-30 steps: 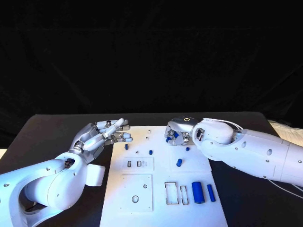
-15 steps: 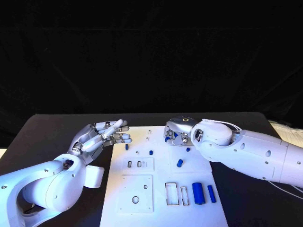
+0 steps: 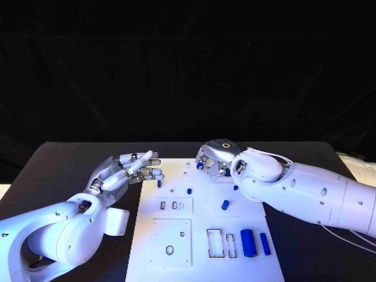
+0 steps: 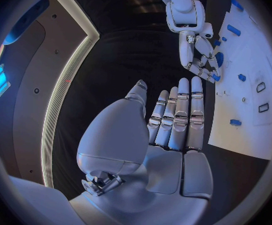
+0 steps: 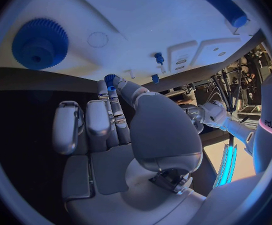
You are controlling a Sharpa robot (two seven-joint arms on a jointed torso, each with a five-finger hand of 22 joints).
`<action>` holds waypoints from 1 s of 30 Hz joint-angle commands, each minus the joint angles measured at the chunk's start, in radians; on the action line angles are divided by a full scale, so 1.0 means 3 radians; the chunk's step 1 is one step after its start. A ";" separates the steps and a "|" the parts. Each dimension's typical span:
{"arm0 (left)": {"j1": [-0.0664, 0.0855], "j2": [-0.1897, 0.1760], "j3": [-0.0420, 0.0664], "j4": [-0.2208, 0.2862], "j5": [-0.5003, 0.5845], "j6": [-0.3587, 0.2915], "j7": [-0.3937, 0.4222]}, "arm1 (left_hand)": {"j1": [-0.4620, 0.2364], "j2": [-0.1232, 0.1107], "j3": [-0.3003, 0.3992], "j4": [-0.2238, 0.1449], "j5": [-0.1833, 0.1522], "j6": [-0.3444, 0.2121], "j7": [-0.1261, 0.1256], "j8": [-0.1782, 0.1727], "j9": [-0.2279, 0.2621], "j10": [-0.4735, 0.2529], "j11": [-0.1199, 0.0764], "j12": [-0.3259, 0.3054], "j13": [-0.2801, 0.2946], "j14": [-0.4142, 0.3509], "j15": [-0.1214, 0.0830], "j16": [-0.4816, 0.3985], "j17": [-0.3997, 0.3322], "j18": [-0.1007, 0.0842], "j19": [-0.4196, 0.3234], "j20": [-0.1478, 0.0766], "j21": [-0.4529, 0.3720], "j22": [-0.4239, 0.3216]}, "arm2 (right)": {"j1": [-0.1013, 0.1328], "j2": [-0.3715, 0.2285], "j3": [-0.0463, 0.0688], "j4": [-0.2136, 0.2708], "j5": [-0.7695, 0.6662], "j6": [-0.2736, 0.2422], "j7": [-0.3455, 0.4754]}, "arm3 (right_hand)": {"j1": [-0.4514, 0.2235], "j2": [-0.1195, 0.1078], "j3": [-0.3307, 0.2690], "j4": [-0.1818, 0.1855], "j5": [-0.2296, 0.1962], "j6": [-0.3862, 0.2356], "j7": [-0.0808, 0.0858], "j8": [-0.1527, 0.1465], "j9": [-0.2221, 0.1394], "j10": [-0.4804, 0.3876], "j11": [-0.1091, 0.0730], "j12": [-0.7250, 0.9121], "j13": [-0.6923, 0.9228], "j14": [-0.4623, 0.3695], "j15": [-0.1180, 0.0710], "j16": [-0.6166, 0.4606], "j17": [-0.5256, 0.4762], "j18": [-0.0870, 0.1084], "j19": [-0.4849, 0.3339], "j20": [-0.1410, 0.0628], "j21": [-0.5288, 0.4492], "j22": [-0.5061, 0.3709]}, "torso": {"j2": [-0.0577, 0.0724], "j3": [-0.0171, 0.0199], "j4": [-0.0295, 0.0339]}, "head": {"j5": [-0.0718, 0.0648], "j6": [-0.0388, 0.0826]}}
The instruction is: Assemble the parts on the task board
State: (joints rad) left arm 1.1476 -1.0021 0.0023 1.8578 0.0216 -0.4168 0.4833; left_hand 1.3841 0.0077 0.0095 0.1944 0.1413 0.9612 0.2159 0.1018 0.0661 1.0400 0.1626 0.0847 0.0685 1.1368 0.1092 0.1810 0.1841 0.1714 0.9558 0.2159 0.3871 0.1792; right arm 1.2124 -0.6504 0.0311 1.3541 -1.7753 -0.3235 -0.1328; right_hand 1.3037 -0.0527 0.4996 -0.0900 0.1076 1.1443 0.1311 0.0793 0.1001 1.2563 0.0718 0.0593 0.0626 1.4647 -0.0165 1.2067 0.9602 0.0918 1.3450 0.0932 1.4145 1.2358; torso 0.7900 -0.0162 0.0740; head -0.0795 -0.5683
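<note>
The right hand [image 3: 212, 160] pinches 1 small blue part [image 5: 110, 79] above the task board [image 3: 201, 235], upper centre, likely for insertion; the left hand [image 3: 127, 170] hovers spread, empty.

Head view: up high, looking down and forward over the worktop [image 3: 61, 158], task board [image 3: 201, 235] dead centre, both arms coming in from the sides. Left wrist view: right behind the left hand [image 4: 173, 120], very close, facing across to the board's edge [image 4: 245, 85] and the right hand [image 4: 201, 60]. Right wrist view: tight behind the right hand [image 5: 120, 135], pointing at the board [image 5: 142, 15] from close range. Shared by all three: the task board.
</note>
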 commanded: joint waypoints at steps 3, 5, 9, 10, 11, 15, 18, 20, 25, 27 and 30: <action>0.0004 0.0004 0.0003 0.0021 0.0019 0.0072 0.0019 | 0.0035 0.0007 -0.0006 -0.0024 -0.0003 0.0006 0.0017 -0.0014 -0.0003 -0.0003 0.0015 -0.0014 -0.0005 -0.0002 0.0012 -0.0014 0.0006 0.0031 0.0023 0.0005 0.0022 0.0002 | 0.0004 0.0104 0.0002 -0.0088 -0.0031 -0.0166 -0.0053 | 0.0086 0.0058 0.0023 -0.0009 -0.0007 -0.0010 0.0019 -0.0021 -0.0003 -0.0022 -0.0009 0.0004 0.0010 0.0091 0.0013 0.0022 0.0005 -0.0069 0.0017 0.0006 0.0023 0.0005 | 0.0021 -0.0007 0.0033 | -0.0012 0.0002; 0.0004 0.0002 0.0003 0.0026 0.0020 0.0073 0.0019 | 0.0035 0.0007 -0.0006 -0.0024 -0.0003 0.0006 0.0017 -0.0014 -0.0003 -0.0003 0.0015 -0.0014 -0.0005 -0.0002 0.0012 -0.0014 0.0006 0.0031 0.0023 0.0005 0.0022 0.0002 | 0.0004 0.0149 0.0002 -0.0128 -0.0035 -0.0187 -0.0063 | 0.0086 0.0057 0.0024 -0.0009 -0.0007 -0.0011 0.0020 -0.0021 -0.0003 -0.0023 -0.0009 0.0004 0.0010 0.0090 0.0014 0.0023 0.0005 -0.0069 0.0017 0.0007 0.0024 0.0006 | 0.0026 -0.0008 0.0041 | -0.0018 0.0005; 0.0005 -0.0002 0.0003 0.0036 0.0020 0.0075 0.0017 | 0.0035 0.0007 -0.0006 -0.0024 -0.0003 0.0006 0.0017 -0.0014 -0.0003 -0.0003 0.0015 -0.0014 -0.0005 -0.0002 0.0012 -0.0014 0.0006 0.0031 0.0023 0.0005 0.0022 0.0002 | 0.0004 0.0220 0.0002 -0.0198 -0.0040 -0.0182 -0.0073 | 0.0086 0.0054 0.0028 -0.0008 -0.0008 -0.0012 0.0023 -0.0023 -0.0002 -0.0026 -0.0007 0.0004 0.0010 0.0090 0.0015 0.0025 0.0006 -0.0070 0.0018 0.0008 0.0026 0.0010 | 0.0040 -0.0013 0.0055 | -0.0030 0.0009; 0.0005 -0.0002 0.0003 0.0038 0.0020 0.0075 0.0017 | 0.0038 0.0007 -0.0006 -0.0027 -0.0003 0.0006 0.0017 -0.0015 -0.0003 -0.0003 0.0016 -0.0016 -0.0005 -0.0004 0.0013 -0.0018 0.0007 0.0031 0.0021 0.0006 0.0021 0.0002 | 0.0004 0.0235 0.0002 -0.0214 -0.0040 -0.0174 -0.0073 | 0.0084 0.0049 0.0033 -0.0005 -0.0009 -0.0016 0.0026 -0.0027 -0.0002 -0.0030 -0.0004 0.0004 0.0010 0.0089 0.0017 0.0029 0.0008 -0.0070 0.0017 0.0010 0.0028 0.0011 | 0.0043 -0.0014 0.0059 | -0.0031 0.0009; 0.0005 -0.0003 0.0003 0.0041 0.0020 0.0075 0.0017 | 0.0039 0.0008 -0.0005 -0.0030 -0.0003 0.0006 0.0017 -0.0016 -0.0002 -0.0003 0.0016 -0.0018 -0.0005 -0.0005 0.0014 -0.0020 0.0008 0.0030 0.0020 0.0006 0.0020 0.0001 | 0.0004 0.0249 0.0002 -0.0228 -0.0040 -0.0165 -0.0072 | 0.0084 0.0049 0.0033 -0.0005 -0.0009 -0.0016 0.0026 -0.0027 -0.0002 -0.0030 -0.0004 0.0004 0.0010 0.0089 0.0017 0.0029 0.0008 -0.0070 0.0017 0.0010 0.0028 0.0011 | 0.0045 -0.0017 0.0064 | -0.0035 0.0012; 0.0006 -0.0008 0.0003 0.0048 0.0020 0.0074 0.0017 | 0.0039 0.0008 -0.0005 -0.0030 -0.0003 0.0006 0.0017 -0.0016 -0.0002 -0.0003 0.0016 -0.0018 -0.0005 -0.0005 0.0014 -0.0020 0.0008 0.0030 0.0020 0.0006 0.0020 0.0001 | 0.0004 0.0290 0.0001 -0.0267 -0.0040 -0.0129 -0.0068 | 0.0082 0.0047 0.0035 -0.0003 -0.0010 -0.0016 0.0027 -0.0028 -0.0001 -0.0032 -0.0003 0.0005 0.0010 0.0089 0.0018 0.0030 0.0007 -0.0070 0.0017 0.0011 0.0029 0.0012 | 0.0055 -0.0015 0.0065 | -0.0026 0.0004; 0.0006 -0.0010 0.0003 0.0048 0.0020 0.0073 0.0016 | 0.0039 0.0008 -0.0005 -0.0030 -0.0003 0.0006 0.0017 -0.0016 -0.0002 -0.0003 0.0016 -0.0018 -0.0005 -0.0005 0.0014 -0.0020 0.0008 0.0030 0.0020 0.0006 0.0020 0.0001 | 0.0004 0.0309 0.0001 -0.0286 -0.0040 -0.0094 -0.0072 | 0.0080 0.0045 0.0036 -0.0002 -0.0012 -0.0016 0.0028 -0.0029 -0.0001 -0.0032 -0.0002 0.0005 0.0010 0.0089 0.0019 0.0031 0.0008 -0.0070 0.0017 0.0012 0.0029 0.0013 | 0.0062 -0.0017 0.0069 | -0.0028 0.0003; 0.0006 -0.0011 0.0003 0.0048 0.0020 0.0073 0.0016 | 0.0039 0.0008 -0.0005 -0.0030 -0.0003 0.0006 0.0017 -0.0016 -0.0002 -0.0003 0.0016 -0.0018 -0.0005 -0.0005 0.0014 -0.0020 0.0008 0.0030 0.0020 0.0006 0.0020 0.0001 | 0.0003 0.0318 0.0001 -0.0299 -0.0040 -0.0075 -0.0077 | 0.0080 0.0045 0.0036 -0.0002 -0.0012 -0.0016 0.0028 -0.0029 -0.0001 -0.0032 -0.0002 0.0005 0.0010 0.0089 0.0019 0.0031 0.0008 -0.0070 0.0017 0.0012 0.0029 0.0013 | 0.0068 -0.0020 0.0074 | -0.0037 0.0005; 0.0007 -0.0008 0.0003 0.0047 0.0020 0.0077 0.0014 | 0.0039 0.0008 -0.0005 -0.0030 -0.0003 0.0006 0.0017 -0.0016 -0.0002 -0.0003 0.0016 -0.0018 -0.0005 -0.0005 0.0014 -0.0020 0.0008 0.0030 0.0020 0.0006 0.0020 0.0001 | 0.0003 0.0343 0.0000 -0.0335 -0.0049 -0.0049 -0.0102 | 0.0080 0.0045 0.0036 -0.0002 -0.0012 -0.0016 0.0028 -0.0029 -0.0001 -0.0032 -0.0002 0.0005 0.0010 0.0089 0.0019 0.0031 0.0008 -0.0070 0.0017 0.0012 0.0029 0.0013 | 0.0070 -0.0023 0.0079 | -0.0038 0.0000; 0.0007 -0.0008 0.0003 0.0048 0.0020 0.0079 0.0013 | 0.0039 0.0008 -0.0005 -0.0030 -0.0003 0.0006 0.0017 -0.0016 -0.0002 -0.0003 0.0016 -0.0018 -0.0005 -0.0005 0.0014 -0.0020 0.0008 0.0030 0.0020 0.0006 0.0020 0.0001 | 0.0003 0.0354 0.0000 -0.0347 -0.0058 -0.0035 -0.0120 | 0.0076 0.0041 0.0038 0.0003 -0.0014 -0.0016 0.0029 -0.0030 0.0000 -0.0032 -0.0001 0.0006 0.0010 0.0087 0.0021 0.0030 0.0003 -0.0069 0.0014 0.0014 0.0029 0.0012 | 0.0071 -0.0022 0.0081 | -0.0041 -0.0001; 0.0007 -0.0007 0.0003 0.0051 0.0020 0.0081 0.0011 | 0.0039 0.0008 -0.0005 -0.0030 -0.0003 0.0006 0.0017 -0.0016 -0.0002 -0.0003 0.0016 -0.0018 -0.0005 -0.0005 0.0014 -0.0020 0.0008 0.0030 0.0020 0.0006 0.0020 0.0001 | 0.0003 0.0367 0.0000 -0.0366 -0.0079 0.0029 -0.0158 | 0.0071 0.0036 0.0040 0.0008 -0.0018 -0.0020 0.0030 -0.0033 0.0001 -0.0038 0.0001 0.0005 0.0010 0.0085 0.0023 0.0030 -0.0002 -0.0069 0.0011 0.0016 0.0029 0.0010 | 0.0071 -0.0023 0.0085 | -0.0045 -0.0006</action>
State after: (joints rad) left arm 1.1481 -1.0054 0.0024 1.8692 0.0259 -0.4140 0.4817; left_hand 1.3882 0.0118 0.0068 0.1917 0.1413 0.9612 0.2159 0.1015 0.0662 1.0400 0.1626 0.0845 0.0685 1.1368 0.1092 0.1810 0.1849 0.1714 0.9557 0.2159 0.3870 0.1789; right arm 1.2213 -0.5419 0.0371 1.2502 -1.7803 -0.3680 -0.1554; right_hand 1.3076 -0.0488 0.5055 -0.0893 0.0979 1.1371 0.1372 0.0673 0.0986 1.2470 0.0752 0.0580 0.0624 1.4647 -0.0163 1.2104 0.9610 0.0813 1.3448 0.0932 1.4176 1.2388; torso 0.8107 -0.0228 0.0978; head -0.0916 -0.5684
